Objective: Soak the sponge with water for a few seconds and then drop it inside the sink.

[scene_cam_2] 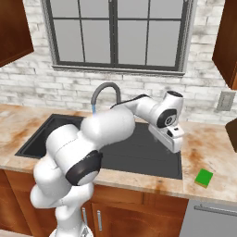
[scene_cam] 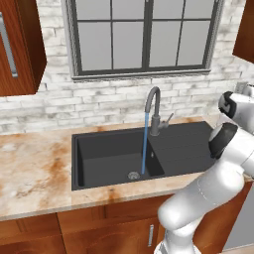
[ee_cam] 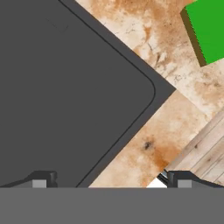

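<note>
I am holding my hand (ee_cam: 107,179) over the drainboard corner of the sink (scene_cam_2: 139,152), fingers apart and gripping nothing. Sponge (scene_cam_2: 203,177) is lying on the table (scene_cam_2: 208,143), right of the sink. Water (scene_cam: 145,149) is running into the basin.

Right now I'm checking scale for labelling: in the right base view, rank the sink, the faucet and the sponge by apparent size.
1. The sink, though the arm hides much of it.
2. The faucet, only its arch showing.
3. The sponge, plainly smallest.
</note>
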Controlling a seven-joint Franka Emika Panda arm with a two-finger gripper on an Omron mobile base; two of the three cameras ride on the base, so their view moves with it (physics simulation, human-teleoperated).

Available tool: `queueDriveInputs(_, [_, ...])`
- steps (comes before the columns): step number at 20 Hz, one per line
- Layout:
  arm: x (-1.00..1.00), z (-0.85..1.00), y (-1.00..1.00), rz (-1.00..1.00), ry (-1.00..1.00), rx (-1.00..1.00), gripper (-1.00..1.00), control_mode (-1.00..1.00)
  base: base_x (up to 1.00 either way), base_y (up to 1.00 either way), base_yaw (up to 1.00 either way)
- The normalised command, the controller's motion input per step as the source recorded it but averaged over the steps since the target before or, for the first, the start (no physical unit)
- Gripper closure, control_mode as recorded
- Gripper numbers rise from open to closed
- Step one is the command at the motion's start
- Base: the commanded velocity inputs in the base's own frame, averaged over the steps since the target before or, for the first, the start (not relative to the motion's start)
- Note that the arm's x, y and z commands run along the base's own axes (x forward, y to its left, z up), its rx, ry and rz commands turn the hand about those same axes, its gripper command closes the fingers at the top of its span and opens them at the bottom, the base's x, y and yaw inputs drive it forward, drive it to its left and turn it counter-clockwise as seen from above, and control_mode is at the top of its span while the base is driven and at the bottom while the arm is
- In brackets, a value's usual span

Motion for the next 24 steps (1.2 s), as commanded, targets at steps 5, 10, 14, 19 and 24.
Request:
queueDriveInputs(5, [-0.18,-0.16,-0.52,0.01,0.04,0.00,-1.00,-1.00,0.00,0.00,0.00])
queueDriveInputs(10, [-0.01,-0.24,-0.53,0.11,0.00,0.00,-1.00,-1.00,0.00,0.00,0.00])
queueDriveInputs(14, [0.00,-0.05,-0.51,0.19,0.00,0.00,-1.00,-1.00,0.00,0.00,0.00])
queueDriveInputs(19, [0.00,0.00,-0.35,0.22,0.00,0.00,-1.00,-1.00,0.00,0.00,0.00])
queueDriveInputs(24, [0.00,0.00,-0.33,0.21,-0.01,0.00,-1.00,-1.00,0.00,0.00,0.00])
